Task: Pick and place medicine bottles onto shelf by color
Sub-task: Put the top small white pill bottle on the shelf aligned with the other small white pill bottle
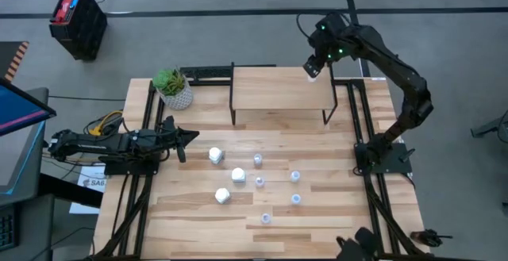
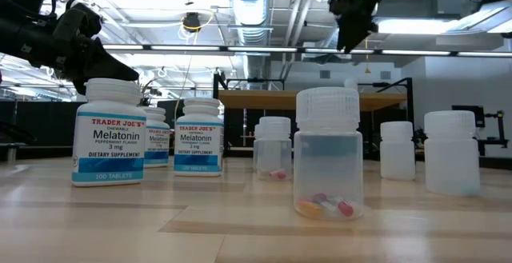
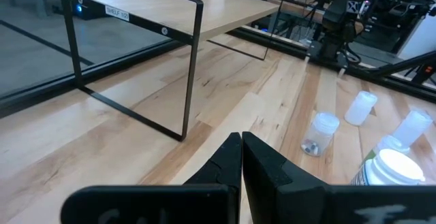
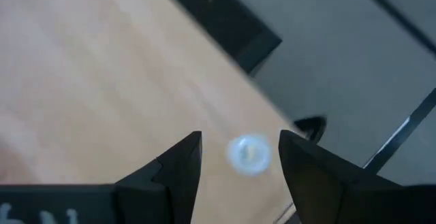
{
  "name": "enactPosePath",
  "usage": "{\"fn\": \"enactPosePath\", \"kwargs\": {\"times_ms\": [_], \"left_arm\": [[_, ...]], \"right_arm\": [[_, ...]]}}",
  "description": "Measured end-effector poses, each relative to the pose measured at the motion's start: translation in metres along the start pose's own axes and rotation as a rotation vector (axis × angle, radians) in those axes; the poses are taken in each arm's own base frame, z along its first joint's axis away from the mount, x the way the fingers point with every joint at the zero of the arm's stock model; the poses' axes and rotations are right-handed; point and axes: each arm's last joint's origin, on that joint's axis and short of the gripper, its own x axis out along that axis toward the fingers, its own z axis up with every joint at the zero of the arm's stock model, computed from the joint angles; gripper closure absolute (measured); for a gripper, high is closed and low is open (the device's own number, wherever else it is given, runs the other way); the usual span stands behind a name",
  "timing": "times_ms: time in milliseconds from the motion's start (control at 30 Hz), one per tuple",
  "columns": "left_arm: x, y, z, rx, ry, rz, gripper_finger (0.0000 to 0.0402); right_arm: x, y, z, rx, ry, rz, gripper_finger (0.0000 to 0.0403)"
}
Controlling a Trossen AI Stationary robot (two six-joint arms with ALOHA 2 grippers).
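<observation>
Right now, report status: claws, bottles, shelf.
Right claw open above a small pale bottle standing on the light wood shelf's corner. Left claw shut, idle at the table's left. Eight bottles on the table. Nothing in the way.

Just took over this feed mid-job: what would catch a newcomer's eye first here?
The right pincer hangs open over the shelf's right back corner, above a small clear bottle standing there. Eight more bottles wait on the table in front of the shelf: three white ones to the left, five clear ones to the right. The left pincer rests shut at the table's left edge.
</observation>
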Motion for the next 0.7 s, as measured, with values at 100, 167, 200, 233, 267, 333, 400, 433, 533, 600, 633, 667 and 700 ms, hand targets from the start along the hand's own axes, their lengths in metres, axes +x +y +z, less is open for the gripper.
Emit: {"fn": "enactPosePath", "kwargs": {"times_ms": [100, 167, 200, 233, 267, 333, 400, 433, 533, 600, 633, 667, 700], "left_arm": [[0.000, 0.000, 0.000, 0.000, 0.000, 0.000, 0.0401], [0.000, 0.000, 0.000, 0.000, 0.000, 0.000, 0.0401], [0.000, 0.000, 0.000, 0.000, 0.000, 0.000, 0.0401], [0.000, 0.000, 0.000, 0.000, 0.000, 0.001, 0.0401], [0.000, 0.000, 0.000, 0.000, 0.000, 0.000, 0.0401], [0.000, 0.000, 0.000, 0.001, 0.000, 0.001, 0.0401], [0.000, 0.000, 0.000, 0.003, 0.000, 0.000, 0.0401], [0.000, 0.000, 0.000, 0.003, 0.000, 0.000, 0.0401], [0.000, 0.000, 0.000, 0.002, 0.001, -0.001, 0.0401], [0.000, 0.000, 0.000, 0.008, 0.005, -0.012, 0.0401], [0.000, 0.000, 0.000, 0.011, 0.007, -0.017, 0.0401], [0.000, -0.001, 0.000, 0.012, 0.008, -0.019, 0.0402], [0.000, -0.001, 0.000, 0.013, 0.008, -0.018, 0.0401]], "right_arm": [[-0.009, 0.018, -0.009, -0.038, 0.079, 0.083, 0.0189], [-0.014, 0.034, -0.015, -0.086, 0.133, 0.132, 0.0191], [-0.015, 0.042, -0.018, -0.109, 0.162, 0.149, 0.0193], [-0.016, 0.049, -0.022, -0.132, 0.192, 0.162, 0.0194], [-0.018, 0.057, -0.025, -0.159, 0.218, 0.175, 0.0196], [-0.021, 0.072, -0.031, -0.218, 0.260, 0.200, 0.0198], [-0.026, 0.087, -0.038, -0.297, 0.297, 0.226, 0.0201], [-0.028, 0.094, -0.041, -0.336, 0.311, 0.238, 0.0202], [-0.034, 0.113, -0.047, -0.424, 0.304, 0.273, 0.0206], [-0.040, 0.121, -0.050, -0.470, 0.285, 0.291, 0.0208], [-0.042, 0.124, -0.051, -0.495, 0.280, 0.300, 0.0209], [-0.043, 0.127, -0.053, -0.514, 0.282, 0.305, 0.0210], [-0.044, 0.131, -0.054, -0.526, 0.282, 0.311, 0.0211]]}}
